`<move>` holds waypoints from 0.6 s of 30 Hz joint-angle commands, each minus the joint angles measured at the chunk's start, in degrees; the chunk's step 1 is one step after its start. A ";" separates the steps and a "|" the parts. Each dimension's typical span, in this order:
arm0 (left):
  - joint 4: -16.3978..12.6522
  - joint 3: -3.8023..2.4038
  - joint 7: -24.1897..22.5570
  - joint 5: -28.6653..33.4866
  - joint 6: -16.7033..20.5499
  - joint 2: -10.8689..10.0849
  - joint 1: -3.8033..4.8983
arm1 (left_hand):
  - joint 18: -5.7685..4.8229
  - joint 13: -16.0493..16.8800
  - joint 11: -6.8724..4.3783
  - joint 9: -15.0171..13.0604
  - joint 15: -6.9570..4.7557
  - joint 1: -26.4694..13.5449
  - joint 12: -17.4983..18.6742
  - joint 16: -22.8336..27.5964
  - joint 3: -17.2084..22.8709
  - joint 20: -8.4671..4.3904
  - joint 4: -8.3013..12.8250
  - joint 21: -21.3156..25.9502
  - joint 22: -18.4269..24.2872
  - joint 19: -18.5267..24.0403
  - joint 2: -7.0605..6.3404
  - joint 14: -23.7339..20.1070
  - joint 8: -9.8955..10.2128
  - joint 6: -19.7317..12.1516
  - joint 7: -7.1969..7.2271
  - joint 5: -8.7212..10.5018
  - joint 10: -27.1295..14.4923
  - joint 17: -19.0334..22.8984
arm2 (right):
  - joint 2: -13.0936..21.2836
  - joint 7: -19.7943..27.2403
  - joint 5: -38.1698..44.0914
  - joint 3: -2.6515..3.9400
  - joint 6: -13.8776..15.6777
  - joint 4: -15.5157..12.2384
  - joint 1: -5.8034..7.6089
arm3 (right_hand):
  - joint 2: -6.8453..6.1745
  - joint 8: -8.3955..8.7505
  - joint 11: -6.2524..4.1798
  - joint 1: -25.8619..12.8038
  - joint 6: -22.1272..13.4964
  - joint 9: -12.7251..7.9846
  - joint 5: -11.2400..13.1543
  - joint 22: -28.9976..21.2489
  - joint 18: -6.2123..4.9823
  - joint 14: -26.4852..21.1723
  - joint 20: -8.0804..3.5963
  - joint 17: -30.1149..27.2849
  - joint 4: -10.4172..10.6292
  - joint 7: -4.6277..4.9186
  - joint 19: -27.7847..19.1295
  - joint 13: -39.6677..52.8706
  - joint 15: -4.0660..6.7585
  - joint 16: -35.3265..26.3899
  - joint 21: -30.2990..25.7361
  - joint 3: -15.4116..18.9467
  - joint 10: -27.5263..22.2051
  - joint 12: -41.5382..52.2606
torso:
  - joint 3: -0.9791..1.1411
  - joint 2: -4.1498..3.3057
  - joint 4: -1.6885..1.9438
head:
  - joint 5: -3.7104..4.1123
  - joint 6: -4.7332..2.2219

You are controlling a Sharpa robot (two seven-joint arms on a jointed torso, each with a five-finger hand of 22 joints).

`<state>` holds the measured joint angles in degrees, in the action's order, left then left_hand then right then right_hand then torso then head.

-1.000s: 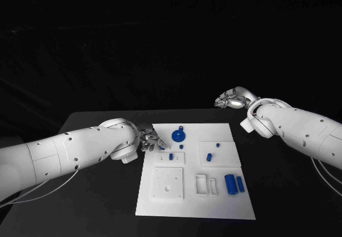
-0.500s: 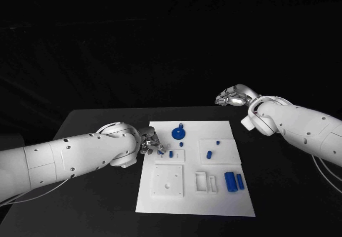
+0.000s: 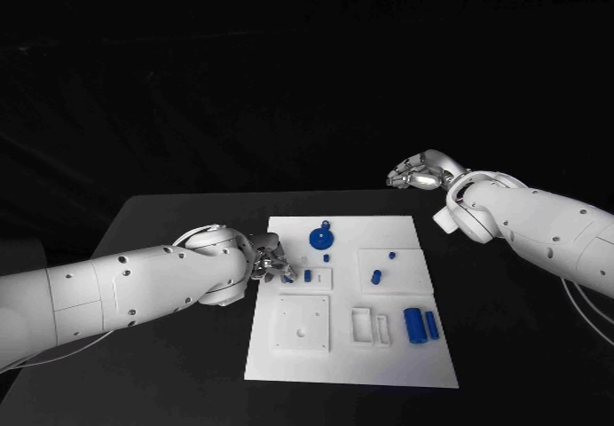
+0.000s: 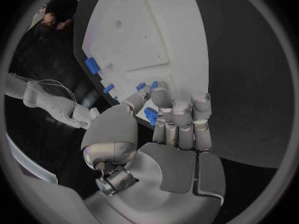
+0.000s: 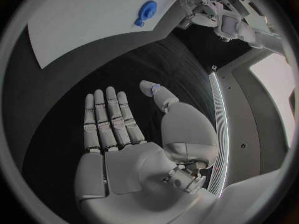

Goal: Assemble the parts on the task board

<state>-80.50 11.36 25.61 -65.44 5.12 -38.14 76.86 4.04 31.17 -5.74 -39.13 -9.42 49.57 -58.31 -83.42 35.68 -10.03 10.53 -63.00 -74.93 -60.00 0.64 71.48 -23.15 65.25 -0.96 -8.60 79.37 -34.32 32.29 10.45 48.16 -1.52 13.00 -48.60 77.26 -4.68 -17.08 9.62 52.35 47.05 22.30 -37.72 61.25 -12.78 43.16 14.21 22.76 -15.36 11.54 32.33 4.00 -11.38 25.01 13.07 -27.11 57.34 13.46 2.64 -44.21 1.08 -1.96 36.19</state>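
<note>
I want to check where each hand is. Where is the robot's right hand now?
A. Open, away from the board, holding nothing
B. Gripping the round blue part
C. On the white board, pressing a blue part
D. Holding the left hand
A: the right hand is flat and empty, fingers apart, off the board.

Head camera looks down on the task board [image 3: 348,302] from above; each wrist camera sits close behind its palm, both sharing the board.
</note>
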 commanded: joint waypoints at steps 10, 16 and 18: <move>0.87 0.05 -0.29 -2.76 1.11 0.88 -0.47 | 1.22 0.17 -1.59 -1.97 -3.23 -0.16 -0.57 -0.42 0.65 -5.89 0.84 -0.31 -0.99 -0.49 0.74 2.55 -8.53 2.30 2.15 -0.32 1.22 -0.09 | 0.03 0.09 0.04 0.02 -0.26 -0.25 0.01 | -0.24 -0.01 0.20 -0.09 -0.44 -0.09 -0.22 0.07 0.36 -0.40 -0.09 -0.09 -0.03 0.05 -0.35 -0.08 -0.04 0.25 -0.39 0.14 0.06 -0.37 | 0.02 -0.05 -0.12 | 0.12 0.08; 0.98 0.05 -0.50 -3.05 1.73 0.87 -0.47 | 1.24 0.20 -1.60 -1.96 -3.25 -0.28 -0.64 -0.47 0.66 -5.88 0.78 -0.36 -0.99 -0.50 0.81 2.51 -8.60 2.26 2.16 -0.32 1.17 -0.09 | 0.03 0.11 0.04 0.02 -0.23 -0.27 0.01 | -0.24 -0.01 0.20 -0.09 -0.45 -0.09 -0.23 0.09 0.36 -0.41 -0.08 -0.12 -0.03 0.06 -0.35 -0.08 -0.04 0.27 -0.41 0.15 0.06 -0.38 | 0.05 -0.01 -0.07 | 0.22 0.11; 0.93 0.05 -0.58 -3.08 1.69 0.89 -0.48 | 1.25 0.21 -1.60 -1.96 -3.25 -0.31 -0.66 -0.48 0.66 -5.88 0.77 -0.37 -0.99 -0.50 0.81 2.51 -8.62 2.24 2.16 -0.32 1.16 -0.09 | 0.04 0.09 0.04 0.02 -0.27 -0.29 0.01 | -0.24 -0.02 0.20 -0.09 -0.45 -0.10 -0.24 0.09 0.36 -0.42 -0.08 -0.13 -0.03 0.06 -0.35 -0.08 -0.05 0.28 -0.41 0.15 0.06 -0.39 | 0.05 -0.01 -0.07 | 0.26 0.15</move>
<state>-79.50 11.38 25.56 -67.59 6.14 -37.34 76.44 4.08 31.29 -5.92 -41.05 -9.48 49.30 -58.58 -83.65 35.60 -10.01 10.61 -63.00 -74.92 -59.99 0.91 71.43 -23.15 65.19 -0.83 -8.62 79.52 -34.36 32.29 10.44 48.16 -1.52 13.00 -48.79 77.26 -4.68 -17.08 9.62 52.35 47.05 22.25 -37.72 61.29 -12.78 43.20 14.21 22.70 -15.36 11.54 32.33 3.99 -11.34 25.01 12.85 -27.11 57.34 13.46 2.66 -44.25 0.99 -1.76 36.27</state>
